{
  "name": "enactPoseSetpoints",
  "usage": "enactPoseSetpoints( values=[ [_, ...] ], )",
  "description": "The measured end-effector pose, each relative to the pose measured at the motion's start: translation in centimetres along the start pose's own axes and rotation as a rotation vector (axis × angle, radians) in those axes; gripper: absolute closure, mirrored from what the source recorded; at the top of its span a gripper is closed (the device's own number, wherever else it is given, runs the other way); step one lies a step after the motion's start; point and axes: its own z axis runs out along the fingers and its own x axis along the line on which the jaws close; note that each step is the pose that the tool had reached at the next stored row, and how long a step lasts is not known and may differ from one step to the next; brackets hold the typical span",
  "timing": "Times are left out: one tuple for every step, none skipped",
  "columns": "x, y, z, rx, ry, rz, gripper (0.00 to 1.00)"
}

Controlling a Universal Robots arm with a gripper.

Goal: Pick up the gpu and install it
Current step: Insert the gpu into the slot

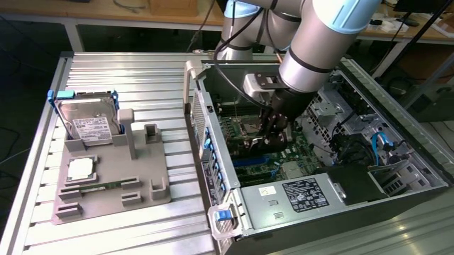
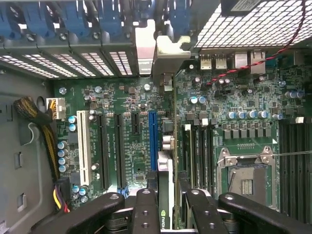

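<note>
I see the arm coming in from 12 o'clock in the exterior view, reaching down into the open PC case [image 1: 397,175]. The gripper [image 1: 269,141] is low over the motherboard [image 2: 122,97], about mid-case.

Claw: clamped on the gpu [image 2: 165,183]. In the wrist view the card stands edge-on between the fingers [image 2: 146,209], one pad on each side.

The gpu is inside the case, upright on its long edge. It runs parallel to the blue slot [image 2: 153,139] and just beside it. Its silvery bracket end [image 2: 169,56] is up against the rear wall, in line with the row of slot covers and blue clips. I cannot tell whether the edge connector is seated or hanging just above the board.

On the board, the white slot [image 2: 83,141] is on the far side of the blue one from the card. The CPU socket [image 2: 246,178] is on the card's other side, with the memory slots [image 2: 295,161] beyond it.

In the exterior view, the power supply [image 1: 305,194] is at 6 o'clock from the gripper. The grey fixture tray [image 1: 142,180] is on the slatted table [image 1: 142,74] at 9 o'clock from the case, well apart from the gripper. On the tray, the hard drive [image 1: 89,125] in its blue frame stands at the 11 o'clock end. A square chip [image 1: 82,169] lies flat at 6 o'clock from it. The memory stick [image 1: 99,186] lies at 6 o'clock from the chip.
</note>
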Motion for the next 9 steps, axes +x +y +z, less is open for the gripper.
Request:
enactPoseSetpoints(
  values=[
    [0.00,0.00,-0.03,0.0001,-0.0001,0.000,0.73],
    [0.00,0.00,-0.03,0.0001,-0.0003,0.000,0.73],
    [0.00,0.00,-0.03,0.0002,-0.0003,0.000,0.73],
    [0.01,0.01,-0.06,0.0001,-0.0001,0.000,0.73],
    [0.07,0.02,-0.12,-0.0001,0.0002,0.000,0.73],
    [0.17,0.01,-0.15,0.0000,0.0001,0.000,0.73],
    [0.24,0.01,-0.17,-0.0001,0.0001,0.000,0.73],
    [0.33,0.00,-0.17,0.0000,0.0001,0.000,0.73],
    [0.42,0.00,-0.17,0.0000,0.0000,0.000,0.73]
  ],
)
